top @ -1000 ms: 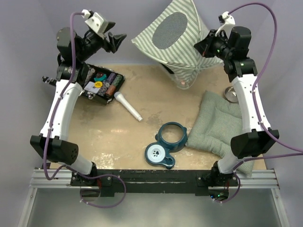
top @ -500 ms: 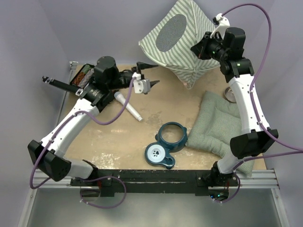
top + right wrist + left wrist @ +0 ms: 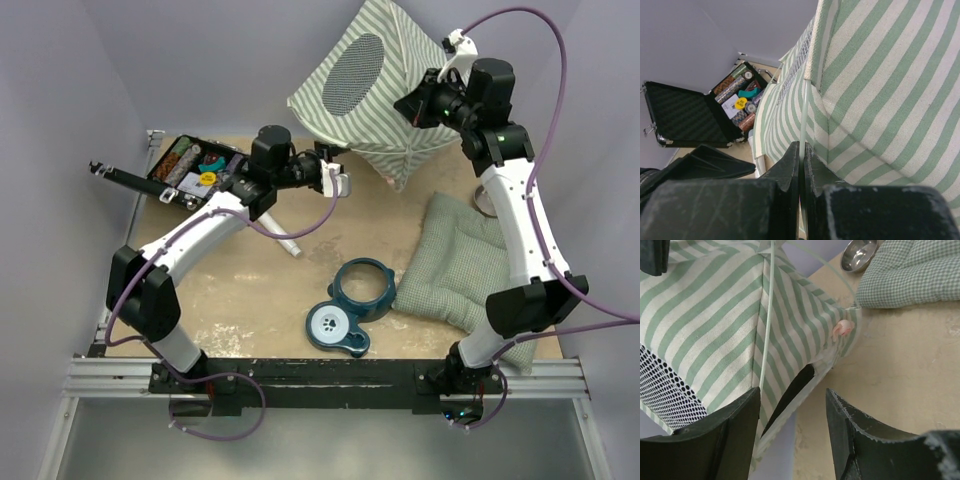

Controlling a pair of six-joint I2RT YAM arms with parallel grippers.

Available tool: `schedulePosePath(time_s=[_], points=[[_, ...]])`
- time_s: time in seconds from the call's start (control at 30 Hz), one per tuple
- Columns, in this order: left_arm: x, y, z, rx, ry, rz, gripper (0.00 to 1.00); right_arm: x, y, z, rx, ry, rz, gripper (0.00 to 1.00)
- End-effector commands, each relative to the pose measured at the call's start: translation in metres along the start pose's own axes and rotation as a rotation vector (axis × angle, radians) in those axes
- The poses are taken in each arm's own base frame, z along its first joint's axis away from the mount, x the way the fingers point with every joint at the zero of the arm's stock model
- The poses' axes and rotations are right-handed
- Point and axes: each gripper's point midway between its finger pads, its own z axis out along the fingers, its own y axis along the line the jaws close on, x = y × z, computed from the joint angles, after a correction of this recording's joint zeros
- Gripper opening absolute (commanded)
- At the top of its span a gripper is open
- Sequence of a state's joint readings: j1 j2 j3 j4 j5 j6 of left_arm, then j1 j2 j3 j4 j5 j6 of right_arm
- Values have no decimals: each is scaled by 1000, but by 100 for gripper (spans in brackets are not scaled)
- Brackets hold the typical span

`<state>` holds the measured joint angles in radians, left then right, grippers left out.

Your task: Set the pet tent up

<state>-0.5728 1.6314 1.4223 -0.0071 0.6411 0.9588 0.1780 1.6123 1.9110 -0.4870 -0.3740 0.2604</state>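
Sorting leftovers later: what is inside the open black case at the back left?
Rows of chips, a teal piece, a yellow disc and a white card. The left arm hides its right end from above.

Soft, bright, even overhead light leaves faint shadows on the beige tabletop [image 3: 240, 300]. In both wrist views the black gripper fingers [image 3: 735, 440] at the bottom edge are fairly clear; the green-and-white striped fabric tent [image 3: 715, 325] is sharp.

Robot lab bench: grey enclosure walls [image 3: 60, 80], aluminium frame [image 3: 100, 377].
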Motion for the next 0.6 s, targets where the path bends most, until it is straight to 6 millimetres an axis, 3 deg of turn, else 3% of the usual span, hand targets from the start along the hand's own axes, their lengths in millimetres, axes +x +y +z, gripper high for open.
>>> schedulePosePath(time_s=[0.0,0.17,0.23,0.3,0.4,0.47,0.57], points=[[-21,42,6,-166,-25,161,56,-30,34,-28,-84,-82,-39,0],[-21,45,13,-203,-21,190,42,-29,38,-28,-100,-75,-38,0],[-20,47,15,-214,-12,186,26,-30,40,-29,-110,-79,-40,0],[-24,53,12,-240,-19,148,3,-33,42,-29,-120,-85,-40,4],[-31,64,8,-289,-25,7,0,-52,52,-35,-148,-126,-87,39],[-32,83,1,-389,-21,-148,0,-73,58,-43,-151,-182,-141,64],[-31,107,-13,-534,-33,-401,0,-110,70,-66,-154,-293,-216,81]])
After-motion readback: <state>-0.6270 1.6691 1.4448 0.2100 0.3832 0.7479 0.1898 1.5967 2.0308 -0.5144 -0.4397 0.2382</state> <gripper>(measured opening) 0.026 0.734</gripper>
